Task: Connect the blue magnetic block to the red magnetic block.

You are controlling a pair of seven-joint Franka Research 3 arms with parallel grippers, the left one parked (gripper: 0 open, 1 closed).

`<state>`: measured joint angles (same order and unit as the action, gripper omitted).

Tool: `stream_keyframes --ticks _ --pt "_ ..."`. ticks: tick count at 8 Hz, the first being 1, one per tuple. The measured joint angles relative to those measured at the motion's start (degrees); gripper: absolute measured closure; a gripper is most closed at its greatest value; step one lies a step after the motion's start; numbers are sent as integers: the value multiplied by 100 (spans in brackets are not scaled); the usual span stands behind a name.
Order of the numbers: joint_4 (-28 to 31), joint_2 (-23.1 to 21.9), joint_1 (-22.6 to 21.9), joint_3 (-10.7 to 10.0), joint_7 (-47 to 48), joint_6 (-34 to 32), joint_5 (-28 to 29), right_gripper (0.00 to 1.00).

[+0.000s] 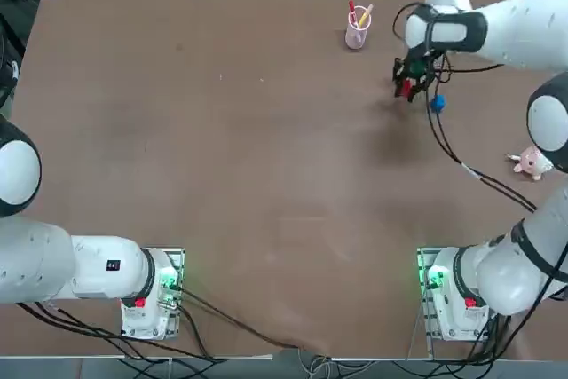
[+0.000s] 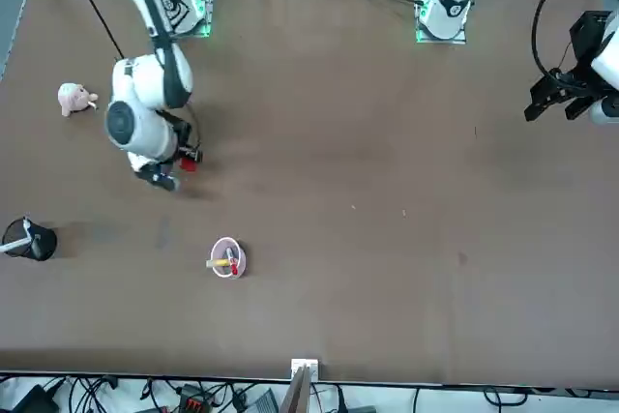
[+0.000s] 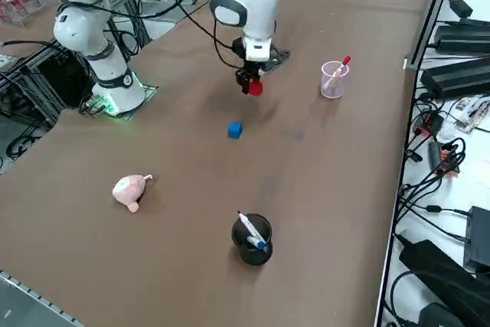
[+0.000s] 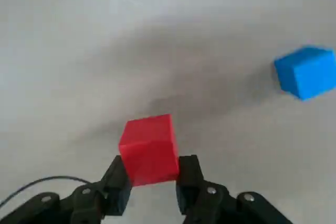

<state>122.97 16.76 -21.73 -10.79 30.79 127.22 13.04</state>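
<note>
A: Where is the right tool (image 4: pixel 152 182)?
B: Raised over the far right part of the brown surface (image 1: pixel 222 175), clamped on the red magnetic block (image 4: pixel 149 149).

A: And the blue magnetic block (image 1: pixel 437 104)?
B: Lying on the surface, apart from the red one; in the top view it sits at about four o'clock from the tool.

A: Anything else nearby?
B: A pink cup (image 1: pixel 357 35) with pens stands at about ten o'clock from the tool, and a pink plush toy (image 1: pixel 531 162) lies at the right edge.
</note>
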Motion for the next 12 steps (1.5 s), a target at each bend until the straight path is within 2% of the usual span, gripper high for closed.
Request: stream_keyframes --ticks 4,6,8,10,12 --pt "105 25 155 4 2793 96 146 53" --pt "400 45 171 6 3919 607 224 53" --pt "736 77 285 5 4293 1226 611 53" --pt "814 75 543 -1 4352 1369 1091 53" --pt "818 73 872 -5 4352 1371 1191 53"
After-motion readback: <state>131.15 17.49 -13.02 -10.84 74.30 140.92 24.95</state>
